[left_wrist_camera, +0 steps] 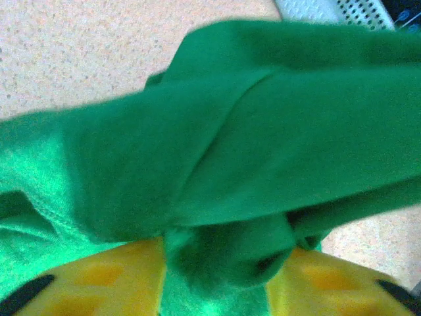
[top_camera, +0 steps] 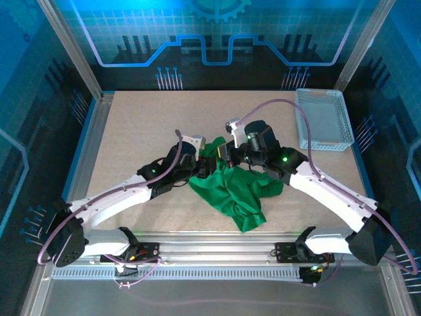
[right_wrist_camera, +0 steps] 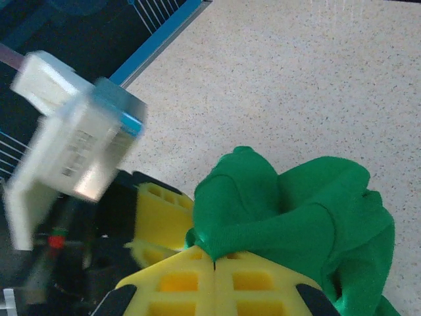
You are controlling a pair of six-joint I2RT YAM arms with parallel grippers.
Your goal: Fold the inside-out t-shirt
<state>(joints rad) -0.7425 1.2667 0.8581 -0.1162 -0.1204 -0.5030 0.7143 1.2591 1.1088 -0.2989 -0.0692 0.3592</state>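
The bright green t-shirt [top_camera: 240, 191] lies bunched in the middle of the table, part of it lifted between the two arms. My left gripper [top_camera: 205, 166] is closing on a fold of the shirt [left_wrist_camera: 223, 151]; green cloth fills the gap between its yellow fingers [left_wrist_camera: 105, 280]. My right gripper [top_camera: 227, 155] is shut on another bunch of the shirt [right_wrist_camera: 296, 210], its yellow fingers [right_wrist_camera: 177, 280] pressed together under the cloth. The two grippers sit close together, and the left gripper's yellow finger [right_wrist_camera: 158, 220] appears beside the right one. The tag is hidden.
A white mesh basket [top_camera: 322, 118] stands at the back right of the table [top_camera: 131, 131]; its corner [left_wrist_camera: 329, 10] shows beyond the cloth. The left wrist camera housing [right_wrist_camera: 72, 151] hangs close to the right gripper. Blue-lit walls enclose the table.
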